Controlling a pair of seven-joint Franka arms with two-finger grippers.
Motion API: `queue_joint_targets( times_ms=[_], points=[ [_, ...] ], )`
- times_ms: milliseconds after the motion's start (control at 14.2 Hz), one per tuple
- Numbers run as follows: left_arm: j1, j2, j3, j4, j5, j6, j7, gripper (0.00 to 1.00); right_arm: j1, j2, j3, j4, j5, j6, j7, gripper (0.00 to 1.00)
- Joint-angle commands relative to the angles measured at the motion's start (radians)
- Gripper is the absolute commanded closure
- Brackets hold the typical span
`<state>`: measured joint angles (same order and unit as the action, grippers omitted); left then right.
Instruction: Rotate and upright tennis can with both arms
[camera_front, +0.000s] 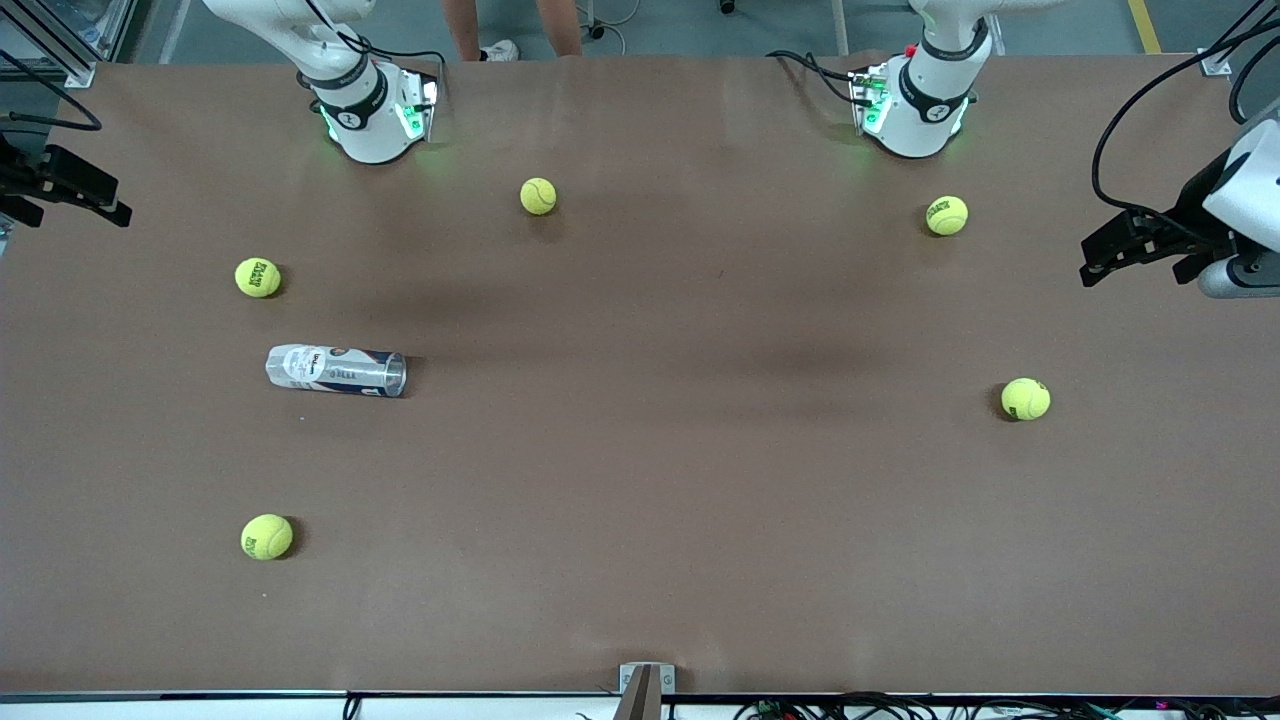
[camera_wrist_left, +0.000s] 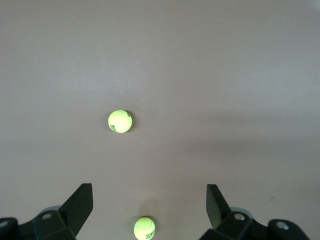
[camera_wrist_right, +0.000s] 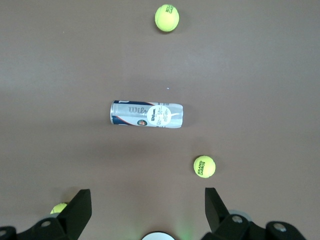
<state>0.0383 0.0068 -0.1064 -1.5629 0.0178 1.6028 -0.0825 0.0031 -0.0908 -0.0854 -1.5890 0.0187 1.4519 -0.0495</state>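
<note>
Table: plain matte brown, unpatterned, with faint darker smudges.

Tennis can: clear tube; label white over most of its length, with a navy band carrying white lettering and thin red accents; a round white patch with dark print; silver rim at the open end.

Tennis balls, five: yellow-green felt with dark printed lettering, e.g. one and another.

Arms: white shells, black joint bands; bases lit by green glow.

Left claw: black. Right claw: black.
</note>
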Motion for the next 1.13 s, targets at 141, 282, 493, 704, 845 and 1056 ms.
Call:
queue_joint_targets(
  times_ms=[141, 282, 493, 704, 845, 1056],
  points=[
    [0.003, -0.005, -0.004, 0.012, -0.003, -0.012, -0.011, 0.0, -0.008, 0.115, 0.003, 0.046, 0.007, 0.015, -0.016, 0.0],
    [0.006, -0.008, -0.002, 0.014, -0.004, -0.012, -0.01, 0.0, -0.011, 0.179, 0.006, 0.067, 0.012, 0.037, -0.016, 0.0],
    [0.005, -0.01, -0.001, 0.011, -0.003, -0.012, -0.014, 0.0, -0.006, 0.2, 0.006, 0.066, 0.01, 0.047, -0.015, 0.0],
    [-0.001, -0.007, -0.006, 0.009, 0.005, -0.011, -0.025, 0.0, 0.001, 0.204, 0.006, 0.032, 0.009, 0.077, 0.127, 0.0],
    [0.003, -0.004, -0.01, 0.009, 0.01, -0.009, -0.028, 0.0, 0.008, 0.204, 0.007, 0.017, 0.009, 0.08, 0.332, 0.0],
    [0.003, -0.007, -0.012, 0.01, 0.011, -0.009, -0.026, 0.0, 0.015, 0.224, 0.009, -0.005, 0.02, 0.088, 0.676, 0.0]
  ],
)
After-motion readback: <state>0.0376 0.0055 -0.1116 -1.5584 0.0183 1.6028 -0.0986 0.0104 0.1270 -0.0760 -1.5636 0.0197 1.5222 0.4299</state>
